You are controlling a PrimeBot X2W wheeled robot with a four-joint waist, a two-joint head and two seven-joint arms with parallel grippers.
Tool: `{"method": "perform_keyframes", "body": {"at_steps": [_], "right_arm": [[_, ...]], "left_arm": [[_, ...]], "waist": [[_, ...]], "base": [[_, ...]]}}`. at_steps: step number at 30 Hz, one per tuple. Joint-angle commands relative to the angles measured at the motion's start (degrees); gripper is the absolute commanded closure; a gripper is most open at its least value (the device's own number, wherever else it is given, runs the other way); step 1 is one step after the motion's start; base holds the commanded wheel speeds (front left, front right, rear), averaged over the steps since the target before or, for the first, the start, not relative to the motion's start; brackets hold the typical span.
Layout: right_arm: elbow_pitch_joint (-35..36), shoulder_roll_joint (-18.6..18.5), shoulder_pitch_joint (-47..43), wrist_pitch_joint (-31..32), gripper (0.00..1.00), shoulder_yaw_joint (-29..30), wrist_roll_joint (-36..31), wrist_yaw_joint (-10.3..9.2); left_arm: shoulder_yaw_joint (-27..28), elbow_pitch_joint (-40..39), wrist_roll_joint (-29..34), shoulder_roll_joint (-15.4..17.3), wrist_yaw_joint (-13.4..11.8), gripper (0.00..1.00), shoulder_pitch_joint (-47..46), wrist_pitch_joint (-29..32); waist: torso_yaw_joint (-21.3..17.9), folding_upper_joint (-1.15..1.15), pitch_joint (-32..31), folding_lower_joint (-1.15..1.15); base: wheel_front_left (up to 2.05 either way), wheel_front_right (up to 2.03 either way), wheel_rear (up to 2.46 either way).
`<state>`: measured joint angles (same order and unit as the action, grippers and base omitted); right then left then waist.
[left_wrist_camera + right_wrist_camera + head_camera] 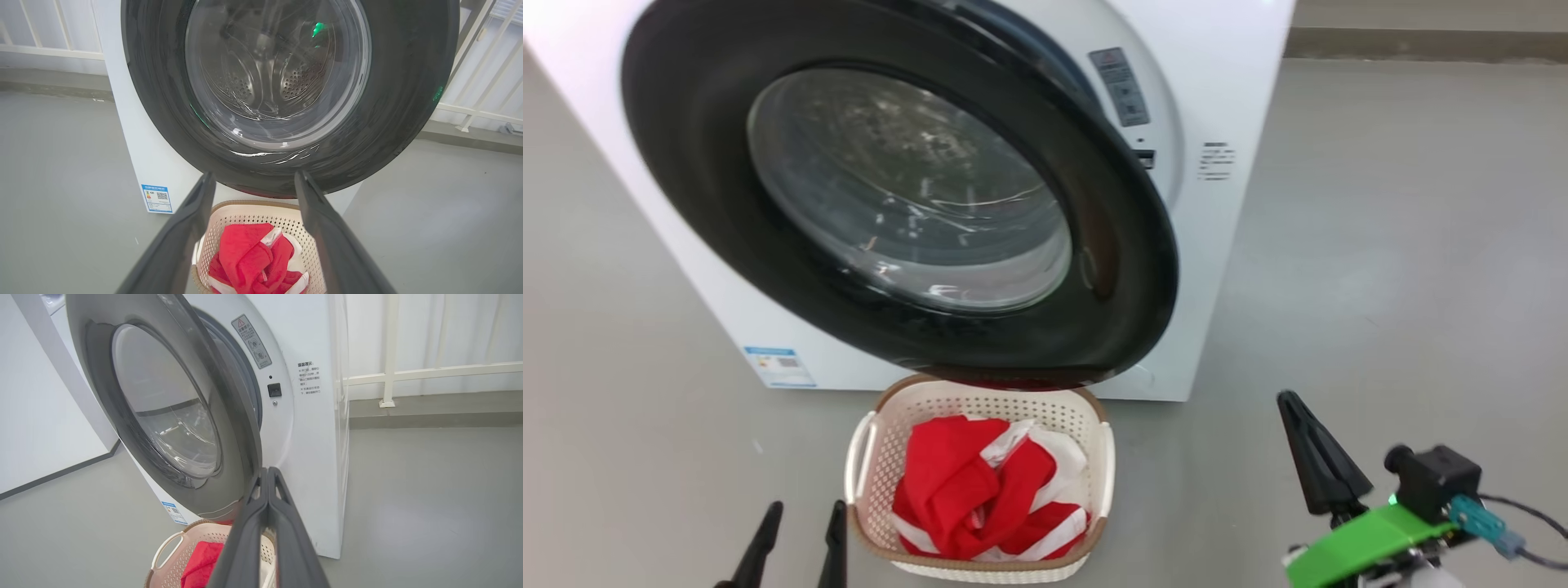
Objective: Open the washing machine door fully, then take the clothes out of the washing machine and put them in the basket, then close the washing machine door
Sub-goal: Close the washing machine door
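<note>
The washing machine point(1225, 269) is a white box with its door point(898, 196) swung partly across the front, black ring around clear glass. The same door point(286, 81) fills the upper left wrist view, and the door point(171, 412) stands ajar in the right wrist view. Below it the basket point(866, 457) holds the red and white clothes point(980, 490). My left gripper point(800, 516) is open, low and left of the basket. My right gripper point(1294, 404) is shut with nothing in it, right of the basket. The right wrist view shows its fingers point(267, 506) pressed together.
Grey floor point(1405, 245) spreads to the right of the machine. A white railing point(429, 371) runs along the back wall. A blue label point(778, 366) sits at the machine's lower left corner.
</note>
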<state>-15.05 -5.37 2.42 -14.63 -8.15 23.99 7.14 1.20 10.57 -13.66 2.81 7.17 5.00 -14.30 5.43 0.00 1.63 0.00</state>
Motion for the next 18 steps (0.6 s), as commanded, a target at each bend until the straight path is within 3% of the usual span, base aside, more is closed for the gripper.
{"method": "perform_keyframes", "body": {"at_steps": [1,18], "right_arm": [[0.89,-0.15,3.15,-0.37,1.0,-1.85,0.5,0.35],[-5.05,-1.31,18.0,-0.37,1.0,-6.47,2.47,0.35]], "left_arm": [[1.17,-1.38,0.16,0.22,0.32,0.0,-1.27,-0.7],[-2.3,-2.69,-1.62,0.08,0.32,0.0,-6.52,-0.7]], "waist": [[2.25,0.0,0.3,0.0],[6.74,0.0,7.97,0.0]], "base": [[0.0,0.0,0.0],[0.0,0.0,0.0]]}}
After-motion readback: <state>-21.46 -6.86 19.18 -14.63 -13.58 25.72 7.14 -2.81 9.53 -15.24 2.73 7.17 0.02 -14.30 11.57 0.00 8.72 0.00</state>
